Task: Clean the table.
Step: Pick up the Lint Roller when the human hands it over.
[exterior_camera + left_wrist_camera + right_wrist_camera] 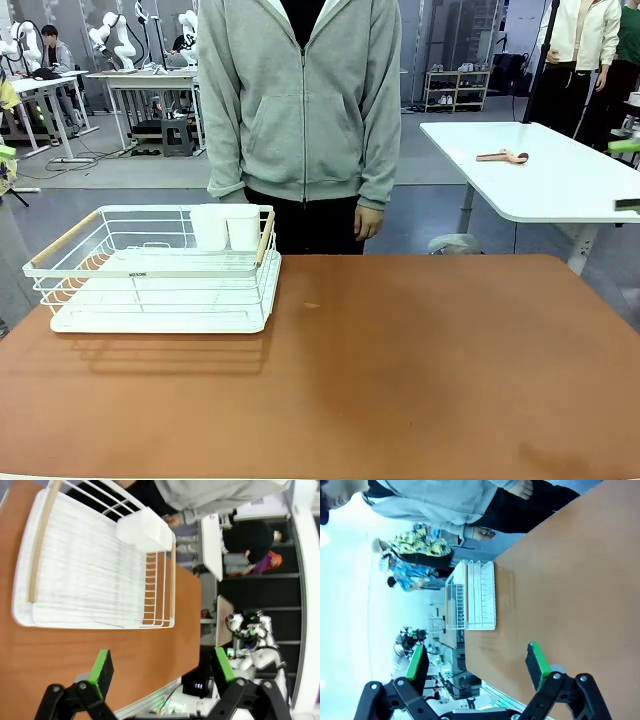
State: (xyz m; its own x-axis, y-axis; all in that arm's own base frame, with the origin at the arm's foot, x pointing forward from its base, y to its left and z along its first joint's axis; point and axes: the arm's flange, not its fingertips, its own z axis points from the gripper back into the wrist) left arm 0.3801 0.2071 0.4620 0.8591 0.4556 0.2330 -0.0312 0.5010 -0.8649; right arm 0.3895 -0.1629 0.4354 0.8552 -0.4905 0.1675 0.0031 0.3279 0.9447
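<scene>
Front view has the reddish-brown worktop (450, 370) filling the lower half of the frame from edge to edge. It is a broad, rigid slab with a smooth matte face. It looks heavy and fixed, with nothing to lift or pinch, so the job is judged to be clearing and wiping rather than grasping. The surface looks hard enough to take pressure and smooth enough that things would slide on it readily.

A white wire dish rack (160, 270) stands on it at centre left, with two white containers (226, 227) at its far rim. A small pale speck (312, 305) lies just right of the rack. The rack looks light and stiff, though springy in its thin wires. Its wooden handles (66, 240) at either end seem the surest holds if it has to be moved. A person (300, 100) in a grey hoodie stands at the far edge, upper middle of the frame.

Left wrist view shows the left claw (161, 656) spread wide and holding nothing, above the worktop's near edge, with the rack in the upper left. Right wrist view shows the right claw (475, 651) likewise wide and empty, with the worktop across the right of the frame.
</scene>
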